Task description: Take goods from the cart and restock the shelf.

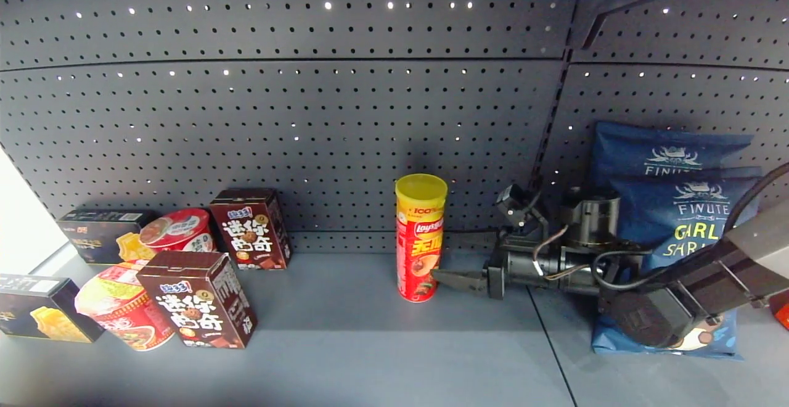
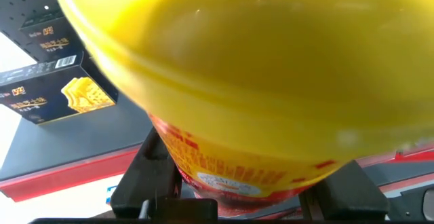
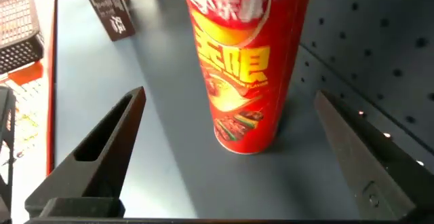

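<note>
A red chips can (image 1: pixel 421 237) with a yellow lid stands upright on the grey shelf (image 1: pixel 370 345), near the pegboard back. My right gripper (image 1: pixel 450 279) is low at the can's right side and open. In the right wrist view the can (image 3: pixel 241 68) stands between the spread fingers (image 3: pixel 102 156) of the right gripper (image 3: pixel 229 98), with a gap on each side. My left gripper (image 2: pixel 237 197) is shut on a second red container with a yellow lid (image 2: pixel 271 68), seen very close; dark fingers (image 2: pixel 146 180) press its sides.
At the shelf's left are brown snack boxes (image 1: pixel 197 299), noodle cups (image 1: pixel 123 308) and black boxes (image 1: pixel 43 308). Blue chip bags (image 1: pixel 678 209) lean at the right behind my right arm. Open shelf floor lies between the brown boxes and the can. A black box (image 2: pixel 61 91) shows beyond the held container.
</note>
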Controlling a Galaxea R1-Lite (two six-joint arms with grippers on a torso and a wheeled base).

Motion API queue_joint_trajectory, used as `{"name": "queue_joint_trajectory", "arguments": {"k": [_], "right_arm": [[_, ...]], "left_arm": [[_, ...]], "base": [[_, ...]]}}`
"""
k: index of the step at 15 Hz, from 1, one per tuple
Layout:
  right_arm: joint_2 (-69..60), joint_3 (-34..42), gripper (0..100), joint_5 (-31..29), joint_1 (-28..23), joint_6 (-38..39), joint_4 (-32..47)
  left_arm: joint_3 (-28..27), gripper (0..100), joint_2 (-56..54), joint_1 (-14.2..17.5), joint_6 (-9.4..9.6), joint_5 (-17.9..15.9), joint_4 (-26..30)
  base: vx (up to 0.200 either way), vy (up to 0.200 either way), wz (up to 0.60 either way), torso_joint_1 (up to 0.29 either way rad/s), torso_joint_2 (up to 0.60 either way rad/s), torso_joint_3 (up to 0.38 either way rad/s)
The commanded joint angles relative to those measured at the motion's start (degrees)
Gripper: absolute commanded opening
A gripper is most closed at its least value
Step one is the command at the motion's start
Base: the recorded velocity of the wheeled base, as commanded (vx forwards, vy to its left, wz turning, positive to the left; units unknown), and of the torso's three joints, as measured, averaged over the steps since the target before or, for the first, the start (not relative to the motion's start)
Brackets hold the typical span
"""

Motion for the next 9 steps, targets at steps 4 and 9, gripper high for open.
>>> {"name": "queue_joint_trajectory", "arguments": {"k": [4, 9], "right_arm": [[8.07, -6.72, 100, 0.12, 0.29, -0.04, -0.06], [13.43, -14.28, 100, 0.12, 1.52, 0.4, 0.37]], "left_arm": [[0.09, 0, 0.1, -0.05, -0.08, -0.01, 0.06], [1.23, 0, -0.08, 0.04, -0.08, 0.08, 0.32]], "base": [[0.0, 0.0, 0.0, 0.0, 0.0, 0.0], [0.0, 0.0, 0.0, 0.0, 0.0, 0.0]]}}
